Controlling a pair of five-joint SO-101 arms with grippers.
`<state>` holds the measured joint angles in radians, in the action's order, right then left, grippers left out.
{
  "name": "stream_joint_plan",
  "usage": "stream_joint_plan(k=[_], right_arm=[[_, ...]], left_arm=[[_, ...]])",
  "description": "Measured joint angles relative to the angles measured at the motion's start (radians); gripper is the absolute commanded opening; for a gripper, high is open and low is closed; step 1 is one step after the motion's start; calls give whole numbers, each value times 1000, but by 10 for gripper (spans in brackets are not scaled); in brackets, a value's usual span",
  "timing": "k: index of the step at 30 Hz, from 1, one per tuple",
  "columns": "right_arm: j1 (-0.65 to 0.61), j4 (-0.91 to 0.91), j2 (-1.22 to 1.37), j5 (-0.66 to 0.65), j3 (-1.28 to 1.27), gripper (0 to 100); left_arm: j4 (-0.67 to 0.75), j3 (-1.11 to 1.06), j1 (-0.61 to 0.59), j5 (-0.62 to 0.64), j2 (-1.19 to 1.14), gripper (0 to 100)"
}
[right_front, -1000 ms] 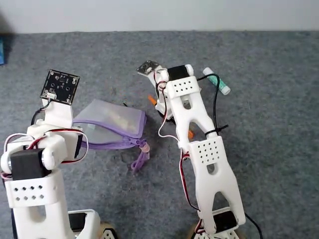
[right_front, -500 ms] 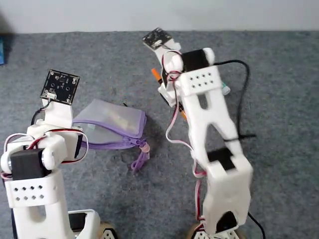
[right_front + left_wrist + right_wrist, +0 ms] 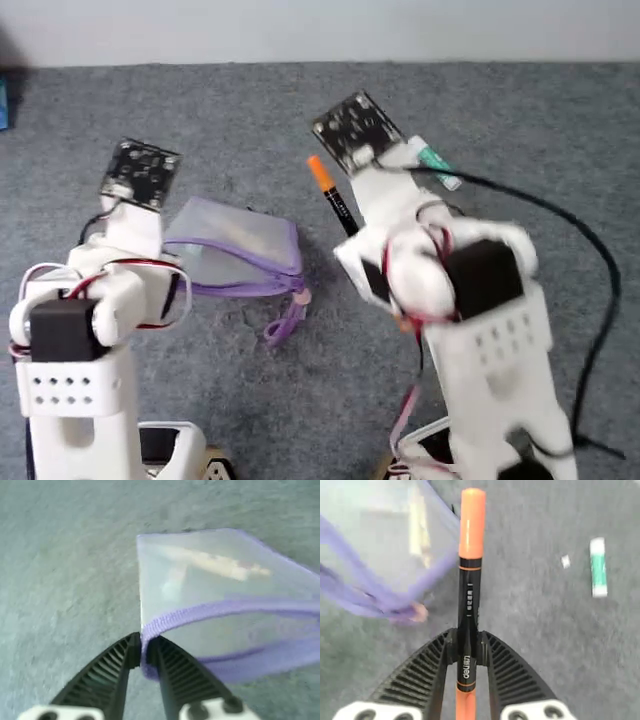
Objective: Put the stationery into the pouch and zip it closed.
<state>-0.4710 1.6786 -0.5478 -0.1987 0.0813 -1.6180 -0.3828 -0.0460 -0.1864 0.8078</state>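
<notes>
A translucent purple pouch [image 3: 235,255] is held up off the grey table, its zip edge facing the front. My left gripper [image 3: 142,652] is shut on the pouch's purple rim [image 3: 165,622] at one corner. A pale item [image 3: 215,565] shows through the pouch wall. My right gripper [image 3: 466,642] is shut on an orange-capped black marker [image 3: 470,565], held above the table to the right of the pouch. In the high view the marker [image 3: 330,195] sticks out from the right arm toward the table's back. A green-and-white glue stick [image 3: 436,163] lies behind the right arm.
The pouch's purple pull strap [image 3: 287,318] hangs over the grey carpet-like table [image 3: 560,130] toward the front. A small white scrap [image 3: 565,561] lies near the glue stick [image 3: 598,566]. A blue object [image 3: 4,102] sits at the far left edge.
My right arm has lifted and pulled back toward the front with the marker, which now points away from the pouch's right side. The left arm shifted slightly right, still holding the pouch.
</notes>
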Motion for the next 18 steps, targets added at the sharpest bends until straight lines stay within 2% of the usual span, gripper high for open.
stream_joint_plan(k=[4, 11, 18], right_arm=[[-32, -115, -141, 51, -109, 7], [-104, -348, -359, 140, -275, 7], [-224, -695, -505, 184, -508, 7]], left_arm=[[-51, 83, 87, 37, 0, 11], [-101, 218, 101, 51, -2, 11], [-100, 279, 101, 127, -100, 11]])
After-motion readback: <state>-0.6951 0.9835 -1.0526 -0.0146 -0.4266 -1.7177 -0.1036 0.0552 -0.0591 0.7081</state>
